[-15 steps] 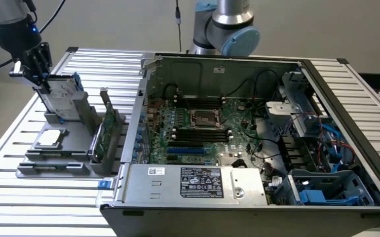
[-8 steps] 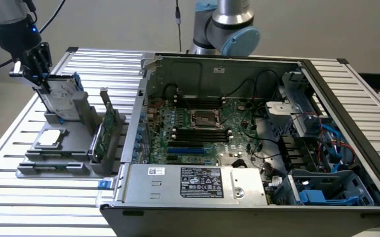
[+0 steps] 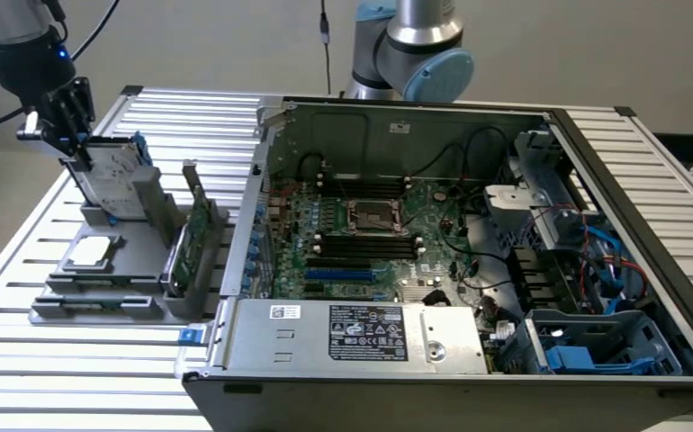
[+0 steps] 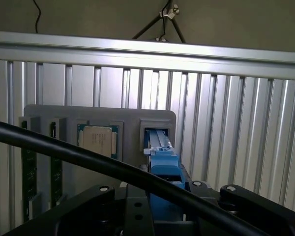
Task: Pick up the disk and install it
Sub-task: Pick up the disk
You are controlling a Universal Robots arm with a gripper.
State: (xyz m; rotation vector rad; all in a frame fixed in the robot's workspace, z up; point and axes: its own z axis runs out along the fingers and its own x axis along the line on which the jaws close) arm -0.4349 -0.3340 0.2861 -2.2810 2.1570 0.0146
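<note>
Here I am in the upper left of the exterior view, my fingers (image 3: 68, 144) down on the top edge of the disk (image 3: 116, 180), which stands upright in the grey holder (image 3: 130, 270) on the slatted desk (image 3: 34, 360). The fingers are drawn in about halfway and pinch the disk from both sides, so I call that a hold. In the wrist view the disk's blue rail (image 4: 163, 169) runs straight from the holder's slot (image 4: 156, 133) into my fingers (image 4: 164, 194). The disk's lower end sits right at that slot, and I cannot tell whether it has cleared it. So the pick-up looks begun but not finished. Beside the disk, the small square chip (image 3: 92, 252) lies flat in its pocket and the green card (image 3: 196, 234) stands on edge in its own groove, both untouched. The open computer case (image 3: 443, 225) fills the middle and right of the exterior view, well apart from me. The disk is not inside it, so by my reckoning the lift, the carry and the whole installing step are left to do.
</note>
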